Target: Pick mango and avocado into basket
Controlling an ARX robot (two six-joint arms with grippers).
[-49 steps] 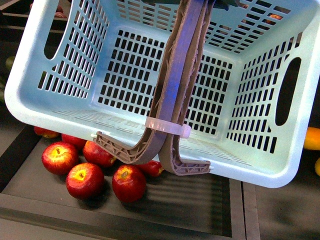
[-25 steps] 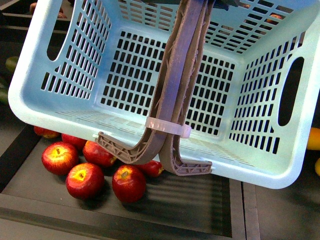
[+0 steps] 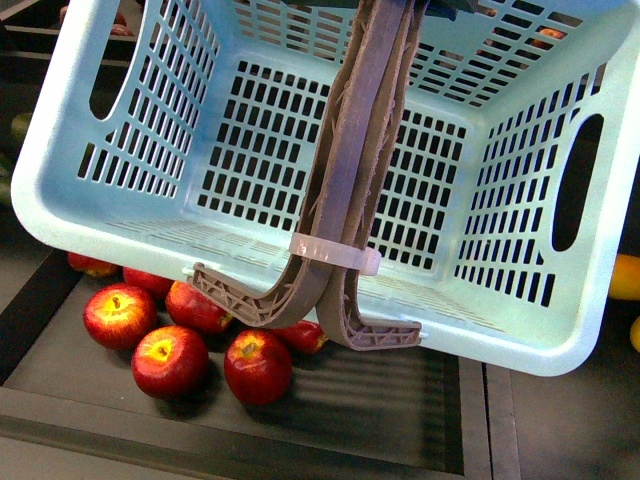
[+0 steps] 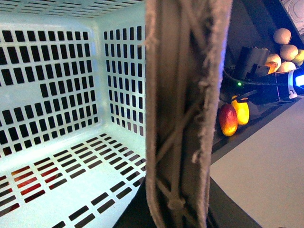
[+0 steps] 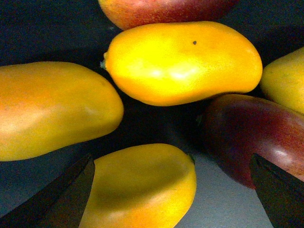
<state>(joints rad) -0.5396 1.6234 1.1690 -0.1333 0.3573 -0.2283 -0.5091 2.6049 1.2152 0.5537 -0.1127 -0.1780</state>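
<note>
The pale turquoise basket (image 3: 250, 240) hangs tilted and fills most of the front view, with nothing inside it. Its two brown-grey handles (image 3: 360, 150) are pressed together, and my left gripper (image 4: 176, 211) is shut on them, its dark jaws flanking the handle. In the right wrist view my right gripper (image 5: 171, 194) is open, its fingers (image 5: 66, 199) on either side of an all-yellow mango (image 5: 142, 185) without touching it. A second yellow mango (image 5: 183, 61) lies just beyond. The avocado is out of view.
Red-blushed mangos (image 5: 256, 135) and an orange-yellow one (image 5: 52, 107) crowd the right gripper. Several red apples (image 3: 170, 360) lie in a dark tray under the basket. An orange-yellow fruit (image 3: 625, 277) shows at the right edge. Pale round fruits (image 4: 285, 42) sit behind the right arm (image 4: 266, 88).
The basket swayed slightly to the right and back to the left. The handles and apples look the same.
</note>
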